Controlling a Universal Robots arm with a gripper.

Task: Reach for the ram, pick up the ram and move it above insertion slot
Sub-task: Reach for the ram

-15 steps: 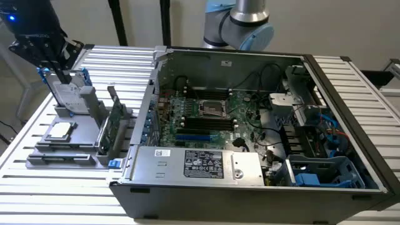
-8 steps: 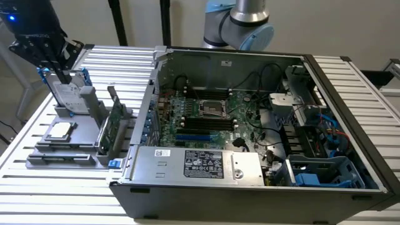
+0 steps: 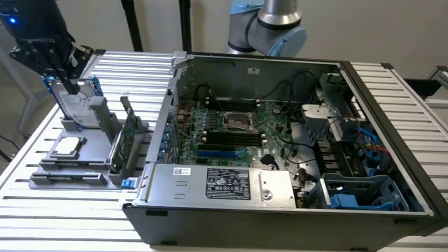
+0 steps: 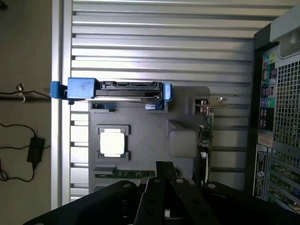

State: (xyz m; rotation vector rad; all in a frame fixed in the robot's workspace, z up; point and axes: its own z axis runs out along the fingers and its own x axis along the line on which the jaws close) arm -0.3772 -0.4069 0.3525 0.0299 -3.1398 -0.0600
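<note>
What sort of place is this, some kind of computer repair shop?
More likely a robotics lab or test bench than a shop: a robot arm rises beyond an open computer case, and a hard drive stands in a grey holder on a slatted metal table.

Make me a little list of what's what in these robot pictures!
gripper: up above the gray holder, holding nothing
ram: thin green stick lying in the holder, not picked up yet
hard drive: standing in the holder, blue rails on it
silver square chip: sitting in the holder
computer case: open, motherboard showing
</note>
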